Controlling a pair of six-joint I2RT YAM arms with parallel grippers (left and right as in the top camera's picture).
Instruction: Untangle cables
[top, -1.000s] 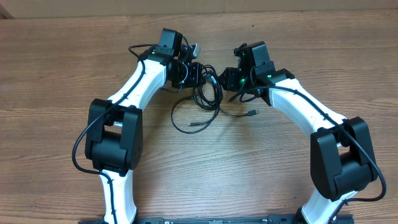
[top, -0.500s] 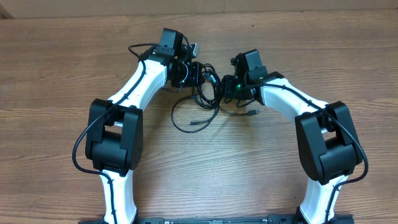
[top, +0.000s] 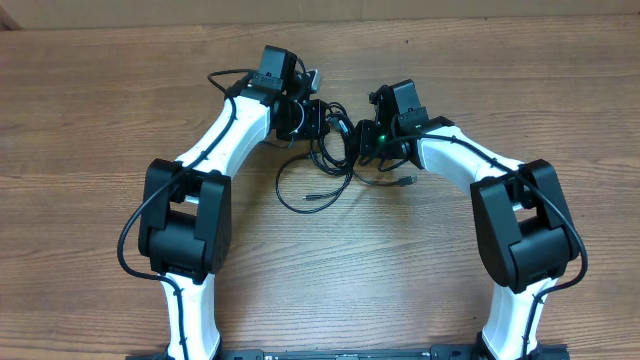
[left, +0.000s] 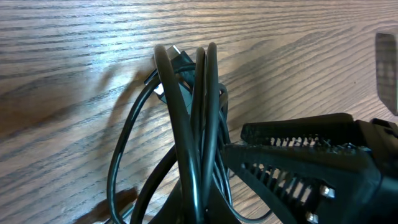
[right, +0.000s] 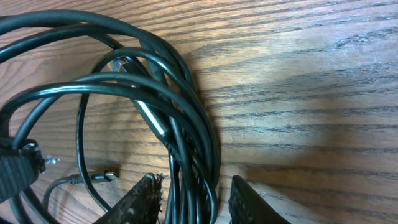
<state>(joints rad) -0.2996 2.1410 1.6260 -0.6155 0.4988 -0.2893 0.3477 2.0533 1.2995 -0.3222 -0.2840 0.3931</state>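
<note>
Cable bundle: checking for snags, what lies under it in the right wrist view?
Only the wooden table shows under the cables, plus one plug end inside the loop. Between the right gripper's jaws, stacked strands cover whatever lies beneath.

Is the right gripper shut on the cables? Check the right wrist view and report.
No, the right gripper is open: its fingers stand apart with the cables running between them.
</note>
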